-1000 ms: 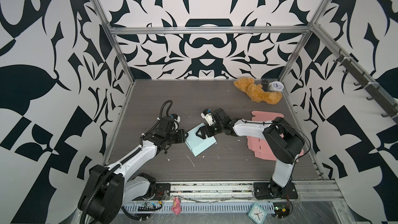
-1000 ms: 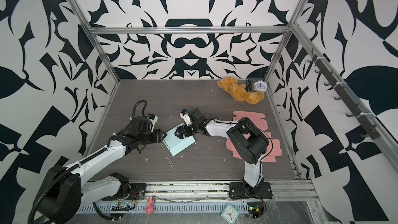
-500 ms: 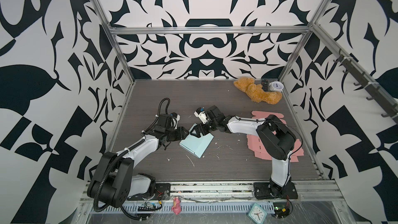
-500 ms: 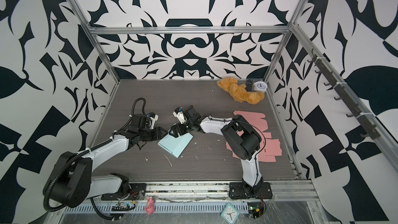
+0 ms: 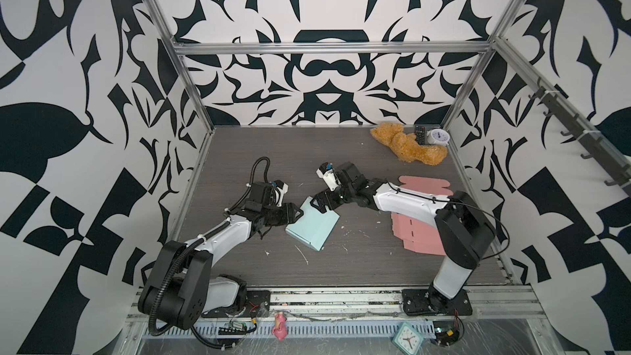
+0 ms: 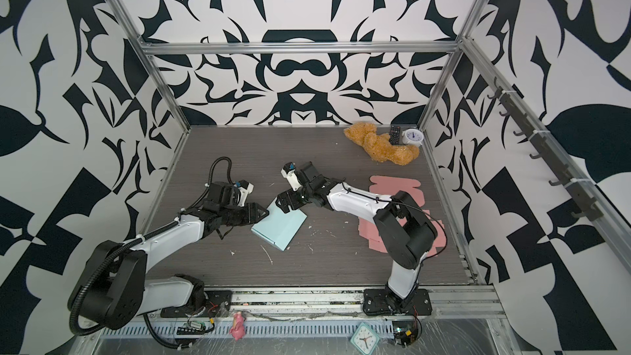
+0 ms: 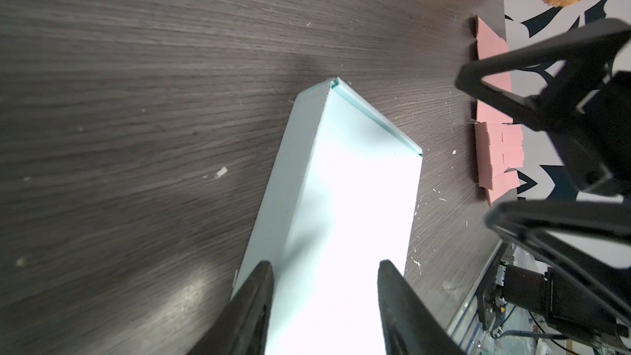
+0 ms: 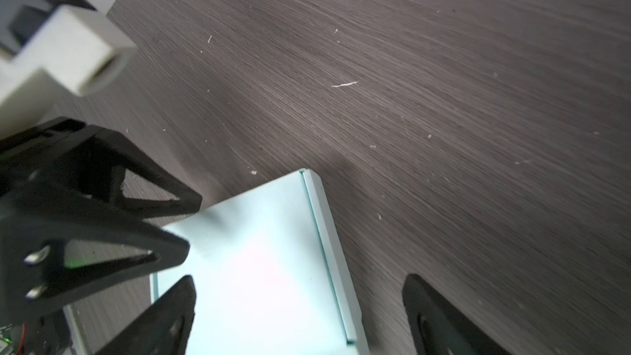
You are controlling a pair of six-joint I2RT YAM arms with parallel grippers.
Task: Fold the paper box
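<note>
Left claw [image 5: 296, 216] has its jaws parted at 1 corner of the paper box [image 5: 312, 230]. Right claw [image 5: 317, 204] gapes wide over the far corner. The box is pale blue, looks closed up, and lies flat mid-worktop [image 5: 358, 268]. It's skewed, long axis running near-left to far-right.

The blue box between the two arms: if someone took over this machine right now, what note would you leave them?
Left hand: open, fingers at the left edge of the box, no clear grip.
Right hand: wide open over the box's far corner, holding nothing.
Box: lies flat on the table, between the two hands.
Done: it looks folded into shape, with the lid down.
Left: back both hands off and check that the flaps hold. The pink sheets by the right arm lie flat, unfolded.
</note>
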